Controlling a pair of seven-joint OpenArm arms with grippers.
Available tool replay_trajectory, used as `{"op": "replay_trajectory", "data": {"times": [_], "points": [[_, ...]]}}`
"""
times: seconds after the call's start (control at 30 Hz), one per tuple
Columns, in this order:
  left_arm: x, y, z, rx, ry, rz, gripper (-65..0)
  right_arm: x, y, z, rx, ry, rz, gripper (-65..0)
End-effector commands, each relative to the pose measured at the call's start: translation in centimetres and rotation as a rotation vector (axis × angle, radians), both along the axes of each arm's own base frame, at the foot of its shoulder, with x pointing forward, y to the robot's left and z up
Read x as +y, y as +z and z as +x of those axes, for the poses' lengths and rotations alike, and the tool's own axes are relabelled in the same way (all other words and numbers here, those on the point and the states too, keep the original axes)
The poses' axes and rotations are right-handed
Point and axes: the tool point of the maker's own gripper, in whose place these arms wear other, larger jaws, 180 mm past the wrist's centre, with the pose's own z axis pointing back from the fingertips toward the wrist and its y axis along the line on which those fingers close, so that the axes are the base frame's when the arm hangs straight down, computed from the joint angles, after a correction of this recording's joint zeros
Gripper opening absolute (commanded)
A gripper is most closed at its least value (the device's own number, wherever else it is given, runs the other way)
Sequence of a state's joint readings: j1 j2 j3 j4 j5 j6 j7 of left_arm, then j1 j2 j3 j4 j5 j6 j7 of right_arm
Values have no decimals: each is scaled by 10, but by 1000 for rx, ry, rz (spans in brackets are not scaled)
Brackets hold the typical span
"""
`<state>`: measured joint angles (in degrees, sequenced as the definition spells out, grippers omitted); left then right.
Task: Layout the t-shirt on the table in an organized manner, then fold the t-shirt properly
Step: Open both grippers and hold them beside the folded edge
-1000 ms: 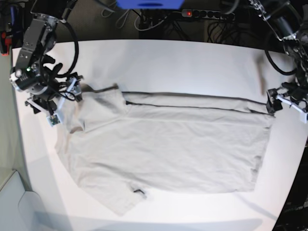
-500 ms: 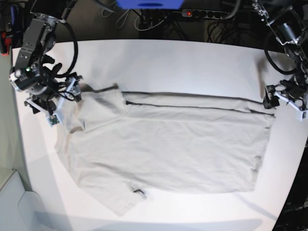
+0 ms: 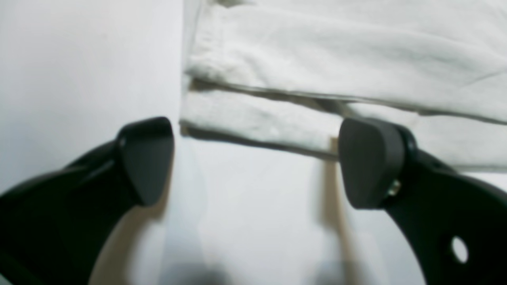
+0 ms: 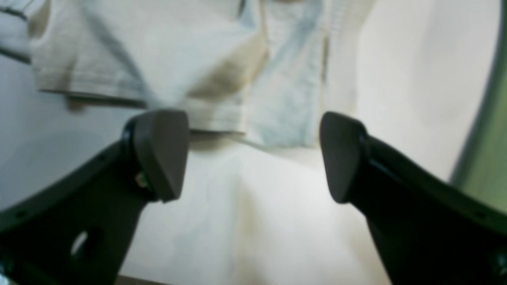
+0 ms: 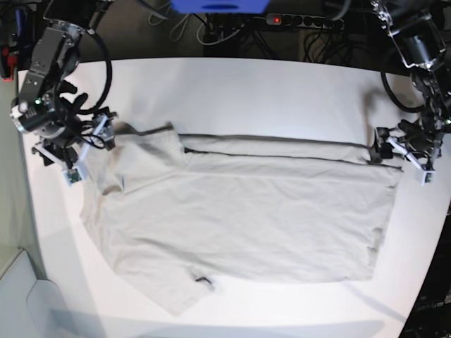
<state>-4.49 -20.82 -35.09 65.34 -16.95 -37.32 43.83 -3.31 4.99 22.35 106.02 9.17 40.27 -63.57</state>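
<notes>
The light grey-beige t-shirt (image 5: 239,211) lies spread flat on the white table (image 5: 268,91), its far long edge folded over in a narrow band. A small dark neck label (image 5: 204,283) shows near the front. My left gripper (image 5: 402,160) hovers open at the shirt's far right corner. In the left wrist view that gripper (image 3: 257,162) has the folded hem corner (image 3: 253,118) just ahead of its fingers. My right gripper (image 5: 90,151) is open at the left sleeve. In the right wrist view it (image 4: 251,154) has the sleeve edge (image 4: 222,114) just ahead and nothing between its fingers.
Behind the table run dark cables, a power strip (image 5: 303,21) with a red light, and a blue object (image 5: 218,5). The table's curved edge (image 5: 423,267) drops off at the right, and a pale surface (image 5: 21,296) lies beyond its left front.
My left gripper has moved inward, to the left in the base view, up to the shirt's far right corner. The right arm has shifted slightly left. Both stay open.
</notes>
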Motion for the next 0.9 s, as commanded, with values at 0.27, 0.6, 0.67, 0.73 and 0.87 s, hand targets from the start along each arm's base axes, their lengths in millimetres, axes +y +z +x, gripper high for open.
{"op": "replay_trajectory", "data": {"times": [0.27,0.6,0.67,0.73,0.87], "points": [[17,10,12,-34,27,-7,-97,-4,14,11,-55,-3,-4,-127],[26,16,13,-36,26,15,-102,-4,14,11,-55,-3,-4,-127],[26,16,13,-37,23,15,-102,-4,13,10,-53,-3,-4,-127],[27,16,13,-37,23,17,-102,-4,13,10,-53,-3,-4,-127],[26,16,13,-36,21,17,-110,-4,13,10,-52,-3,-4,-127]]}}
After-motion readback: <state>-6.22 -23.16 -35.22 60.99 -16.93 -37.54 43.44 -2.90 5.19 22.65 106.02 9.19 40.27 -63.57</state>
